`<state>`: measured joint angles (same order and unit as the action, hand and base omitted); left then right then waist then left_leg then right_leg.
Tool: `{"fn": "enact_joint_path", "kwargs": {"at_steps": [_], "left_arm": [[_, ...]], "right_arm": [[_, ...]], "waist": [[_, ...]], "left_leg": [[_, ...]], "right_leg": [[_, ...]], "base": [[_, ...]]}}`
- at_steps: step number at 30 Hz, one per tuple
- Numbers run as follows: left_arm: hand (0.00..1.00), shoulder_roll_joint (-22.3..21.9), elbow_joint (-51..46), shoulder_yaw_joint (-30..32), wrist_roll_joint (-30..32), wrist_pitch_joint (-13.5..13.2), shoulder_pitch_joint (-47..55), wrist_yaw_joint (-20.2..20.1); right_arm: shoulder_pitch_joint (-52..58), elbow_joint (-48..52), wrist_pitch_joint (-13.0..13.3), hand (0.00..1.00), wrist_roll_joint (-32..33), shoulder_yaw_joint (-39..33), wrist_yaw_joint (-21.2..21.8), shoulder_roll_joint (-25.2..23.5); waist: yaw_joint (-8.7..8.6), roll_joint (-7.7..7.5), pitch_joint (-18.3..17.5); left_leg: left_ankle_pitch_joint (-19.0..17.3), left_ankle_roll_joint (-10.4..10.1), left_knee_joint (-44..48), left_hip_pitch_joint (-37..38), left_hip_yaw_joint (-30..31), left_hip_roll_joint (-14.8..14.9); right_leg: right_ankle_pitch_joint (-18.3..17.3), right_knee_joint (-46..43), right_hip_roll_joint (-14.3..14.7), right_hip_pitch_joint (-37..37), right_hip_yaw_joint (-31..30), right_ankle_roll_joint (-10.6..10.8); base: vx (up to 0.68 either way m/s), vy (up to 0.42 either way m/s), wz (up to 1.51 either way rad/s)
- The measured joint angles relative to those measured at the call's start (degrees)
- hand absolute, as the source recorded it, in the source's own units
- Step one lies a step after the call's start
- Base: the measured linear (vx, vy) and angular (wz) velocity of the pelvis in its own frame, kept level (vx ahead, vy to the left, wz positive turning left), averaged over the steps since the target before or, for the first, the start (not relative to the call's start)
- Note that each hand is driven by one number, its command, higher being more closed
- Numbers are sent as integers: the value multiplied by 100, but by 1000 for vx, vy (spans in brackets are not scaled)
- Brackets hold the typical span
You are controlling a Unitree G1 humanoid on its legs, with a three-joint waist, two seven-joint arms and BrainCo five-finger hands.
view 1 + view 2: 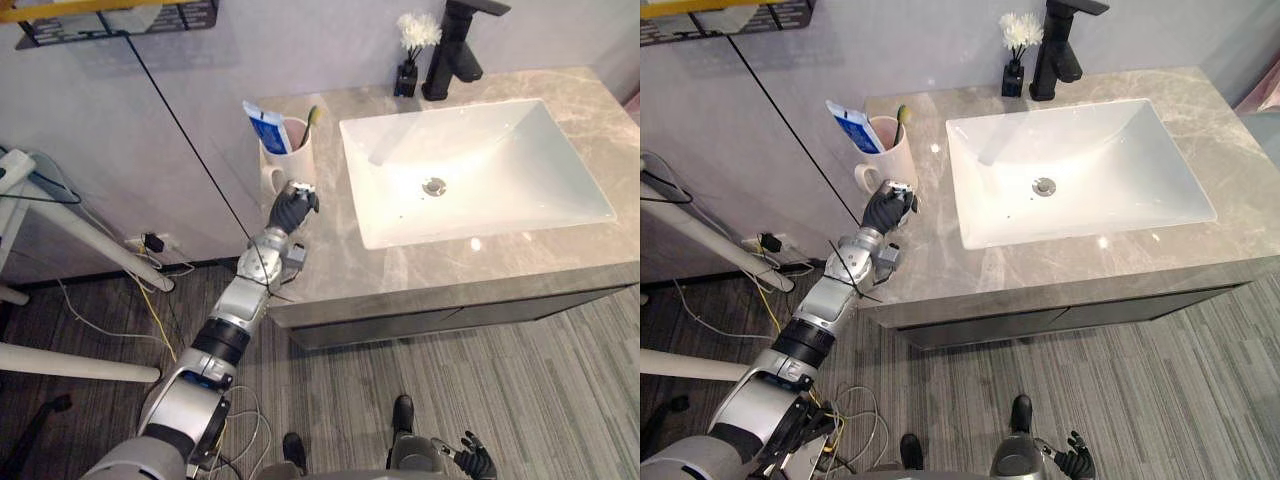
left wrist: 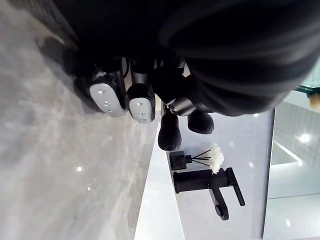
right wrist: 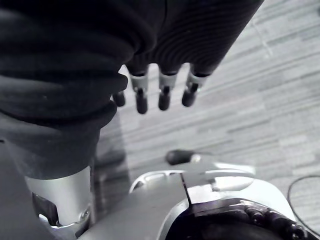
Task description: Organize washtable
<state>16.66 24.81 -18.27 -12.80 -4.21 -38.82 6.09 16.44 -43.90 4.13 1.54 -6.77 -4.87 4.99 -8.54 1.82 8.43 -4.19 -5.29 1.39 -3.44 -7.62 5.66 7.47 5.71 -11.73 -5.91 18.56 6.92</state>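
The lower part of the cup is hidden behind the left hand, so I cannot tell if the hand touches the cup or only stands just before it; the cup's handle shows a little, on the side toward the left edge of the washtable. This cup stands near the back left corner of the washtable; in it a blue and white toothpaste tube leans to the left and a toothbrush with a green-yellow head leans to the right; their lower ends are out of sight inside the cup. In the left wrist view the fingers of this hand are bent inward and close together above the grey stone top, and I can make out nothing between them. The white basin takes the middle and right part of the washtable, with its drain in the bottom. At the back edge stand a black tap and, just beside it on the left, a small dark vase with white flowers. A black wire shelf on the wall is cut off by the upper border. The right hand hangs low over the striped floor, well apart from the washtable, its fingers loose and slightly spread, holding nothing.
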Motion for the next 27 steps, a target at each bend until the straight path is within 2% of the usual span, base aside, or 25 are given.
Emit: {"fn": "enact_joint_path", "kwargs": {"at_steps": [4,16,23,25,27], "left_arm": [[100,104,715,-171,41,61,-1029,38],[100,243,2076,-405,454,64,-2787,90],[100,219,1963,-409,437,63,-2815,282],[100,200,1414,-524,350,53,-2710,290],[100,203,475,-658,188,-32,-2401,288]], "right_arm": [[23,179,38,0,2,16,5,1],[277,835,222,0,14,219,1,-8],[425,1011,325,0,31,230,-6,-25],[445,992,328,0,61,227,-20,-24],[447,963,330,0,63,228,-24,-24]], "waist": [[-2,-19,154],[15,-65,490],[50,-52,507],[155,-50,509],[222,-27,518]], "left_leg": [[2,3,152,-265,-17,-38],[0,3,514,-861,-205,33],[0,3,545,-892,-305,45],[0,2,551,-892,-301,42],[1,2,557,-871,-210,34]], "right_leg": [[97,-5,-42,-220,-84,4],[341,-7,-30,-798,-371,-126],[377,-9,-25,-878,-447,-133],[377,-9,-30,-870,-441,-133],[371,-9,-35,-790,-343,-130]], "base": [[-12,2,-3],[-71,-3,-9],[-20,-5,-7],[5,0,5],[16,-1,17]]}}
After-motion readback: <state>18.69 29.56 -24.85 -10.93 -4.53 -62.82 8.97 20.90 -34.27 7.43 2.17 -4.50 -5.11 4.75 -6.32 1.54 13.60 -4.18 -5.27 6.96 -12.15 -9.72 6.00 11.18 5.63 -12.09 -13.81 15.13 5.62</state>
